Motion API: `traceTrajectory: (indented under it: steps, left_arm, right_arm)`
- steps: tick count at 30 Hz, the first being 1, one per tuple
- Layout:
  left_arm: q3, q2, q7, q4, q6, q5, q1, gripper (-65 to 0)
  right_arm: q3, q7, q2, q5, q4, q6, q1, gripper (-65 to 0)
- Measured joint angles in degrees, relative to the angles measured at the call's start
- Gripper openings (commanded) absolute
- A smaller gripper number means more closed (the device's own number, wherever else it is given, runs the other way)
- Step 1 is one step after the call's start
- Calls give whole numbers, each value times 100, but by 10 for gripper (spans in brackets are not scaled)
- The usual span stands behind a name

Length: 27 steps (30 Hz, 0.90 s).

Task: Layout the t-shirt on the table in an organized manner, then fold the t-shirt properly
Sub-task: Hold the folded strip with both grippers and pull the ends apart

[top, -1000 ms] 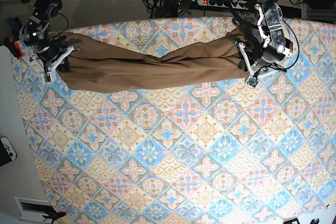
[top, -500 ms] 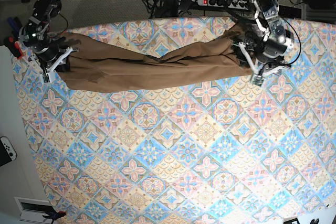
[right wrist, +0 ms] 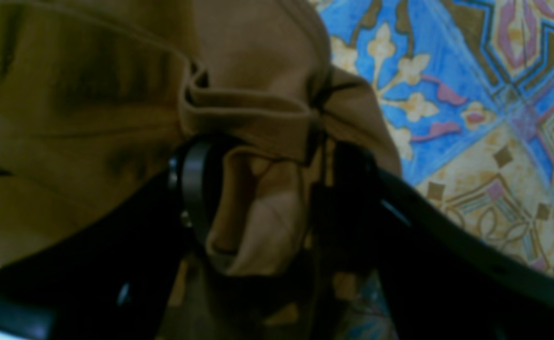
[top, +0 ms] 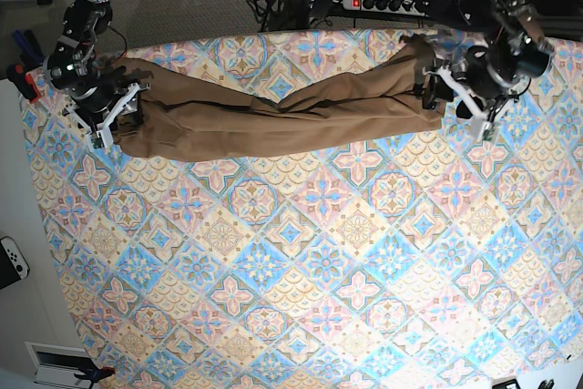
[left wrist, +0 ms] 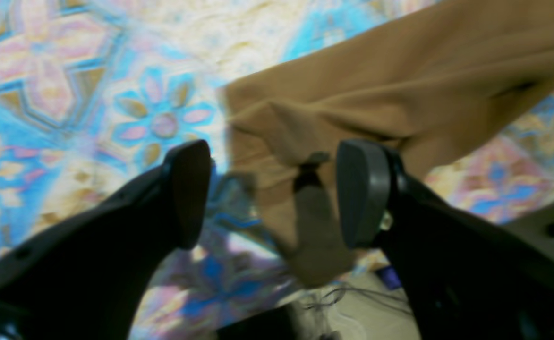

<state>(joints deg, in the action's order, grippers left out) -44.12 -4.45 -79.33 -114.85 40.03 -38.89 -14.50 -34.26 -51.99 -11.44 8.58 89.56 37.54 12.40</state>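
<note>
Stretching across the upper part of the base view: the t-shirt (top: 273,114), bunched lengthwise into a long tan band on the table (top: 301,271), running from the upper left to the upper right of the frame, creased and narrowed near the middle.

Upper left of base view: right gripper (top: 114,111) at the shirt's left end. Right wrist view: right gripper (right wrist: 262,198) part open around a thick fold of the t-shirt (right wrist: 92,94), cloth lying loosely between the two dark fingers (right wrist: 196,189) and hanging out below them; patterned table (right wrist: 470,118) at right of frame.

Upper right of base view: left gripper (top: 465,97) just beside the shirt's right end. Left wrist view: left gripper (left wrist: 272,193) released, fingers (left wrist: 362,189) spread wide, nothing held; the end of the t-shirt (left wrist: 399,85) lying in the upper right of frame and trailing down between the spread fingers, over the table (left wrist: 69,94). Contact with cloth not discernible; view blurred.
</note>
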Motion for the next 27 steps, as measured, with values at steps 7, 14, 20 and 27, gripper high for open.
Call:
traceTrajectory:
  steps: [7,14,20,27]
  left_arm:
    - [-275,-66,282,846,-15,-494,-343,-242]
    - [-317,-162,813,2256,57,-833,-205,-243]
    - [-323,-2,1729,3049,164,-1156,-24,-248]
    - [-282,396,1853,3222,138,-1067,208,-249]
  right_arm:
    - [4,17,0,0,-2,0,0,-311]
    - [9,127,0,44,0,-4,109,-311]
    - [9,142,0,44,0,-4,111,-311]
    - [11,114,2,44,33,-4,114,-311]
